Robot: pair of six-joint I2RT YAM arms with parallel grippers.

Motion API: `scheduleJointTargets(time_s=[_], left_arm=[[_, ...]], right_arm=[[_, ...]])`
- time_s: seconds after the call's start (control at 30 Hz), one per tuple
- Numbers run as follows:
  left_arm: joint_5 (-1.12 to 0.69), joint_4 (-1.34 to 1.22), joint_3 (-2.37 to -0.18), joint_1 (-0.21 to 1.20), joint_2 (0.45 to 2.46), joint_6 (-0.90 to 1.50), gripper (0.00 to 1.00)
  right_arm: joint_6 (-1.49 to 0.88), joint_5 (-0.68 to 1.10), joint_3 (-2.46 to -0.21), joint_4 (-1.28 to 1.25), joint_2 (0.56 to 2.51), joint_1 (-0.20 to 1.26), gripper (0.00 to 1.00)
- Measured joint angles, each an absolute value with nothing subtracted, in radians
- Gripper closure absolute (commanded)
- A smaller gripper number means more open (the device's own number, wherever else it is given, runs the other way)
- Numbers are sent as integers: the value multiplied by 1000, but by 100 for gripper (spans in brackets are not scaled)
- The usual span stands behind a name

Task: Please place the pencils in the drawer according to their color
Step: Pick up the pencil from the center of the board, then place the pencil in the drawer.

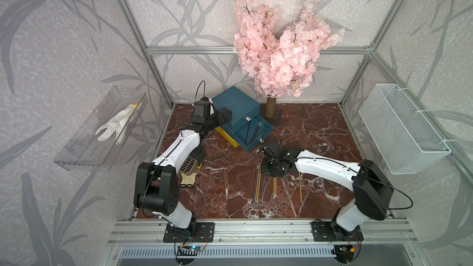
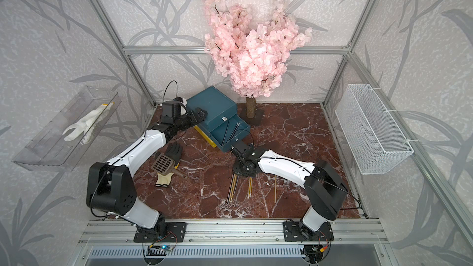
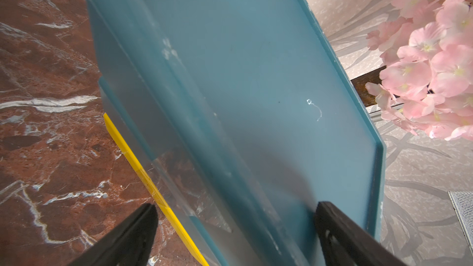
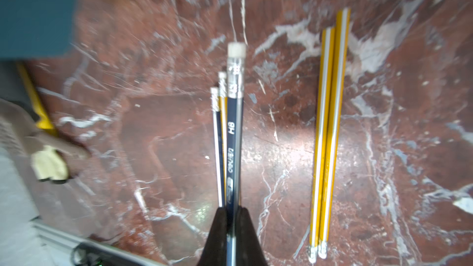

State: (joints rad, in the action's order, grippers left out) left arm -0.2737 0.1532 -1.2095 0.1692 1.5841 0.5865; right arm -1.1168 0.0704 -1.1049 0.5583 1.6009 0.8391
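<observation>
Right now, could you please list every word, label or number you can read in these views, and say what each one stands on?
"HB": on the dark blue pencil gripped by the right end effector.
Brand word and logo further down that pencil: too blurred to read.
On the yellow pencils and the teal drawer chest: no readable text.
</observation>
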Motion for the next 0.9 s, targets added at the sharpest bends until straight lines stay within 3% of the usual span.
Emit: scheduleJointTargets(time_s=[0.4, 0.9], left_arm=[[-267, 189, -1228, 169, 1585, 584, 0], [-263, 204, -1236, 170, 1586, 582, 0]], right_arm=[[-1109, 136, -1269, 495, 1569, 659, 100], [-1092, 128, -1608, 438, 1866, 567, 100]])
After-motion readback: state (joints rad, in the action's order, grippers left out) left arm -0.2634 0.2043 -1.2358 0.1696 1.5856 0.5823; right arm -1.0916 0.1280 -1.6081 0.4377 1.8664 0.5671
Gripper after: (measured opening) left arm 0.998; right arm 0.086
